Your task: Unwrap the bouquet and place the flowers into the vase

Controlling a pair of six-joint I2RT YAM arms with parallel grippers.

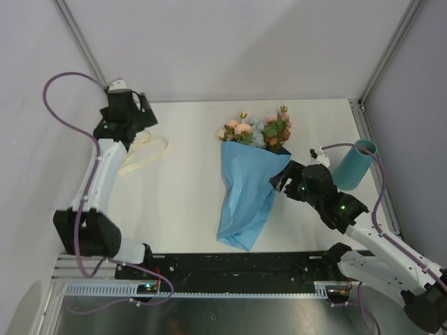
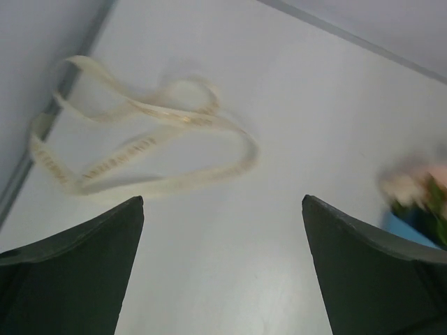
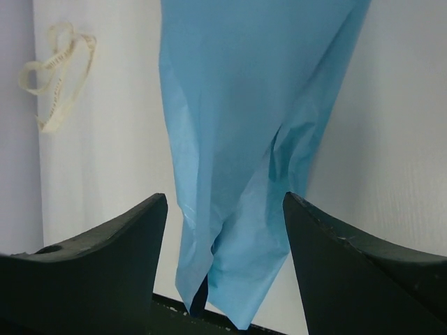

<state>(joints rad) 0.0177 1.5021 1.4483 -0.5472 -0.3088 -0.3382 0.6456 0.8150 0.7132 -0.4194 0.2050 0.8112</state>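
Note:
The bouquet (image 1: 246, 188) lies in the middle of the table, its light blue paper cone (image 3: 244, 105) pointing at the near edge. The flowers (image 1: 258, 130), pink, peach and pale blue, stick out of its far end and show as a blur (image 2: 412, 188) at the right of the left wrist view. The teal vase (image 1: 355, 164) stands at the right edge. My right gripper (image 1: 283, 180) is open at the cone's right side; in its wrist view the right gripper (image 3: 225, 199) has the paper beyond its fingers, unclamped. My left gripper (image 1: 143, 117) hangs open at the far left; the left gripper (image 2: 223, 200) holds nothing.
A loose cream ribbon (image 1: 143, 155) lies on the table just below the left gripper, the ribbon (image 2: 126, 148) in curls ahead of its fingers. A metal rail (image 1: 374, 167) borders the table on the right, next to the vase. A black strip (image 1: 230, 265) runs along the near edge.

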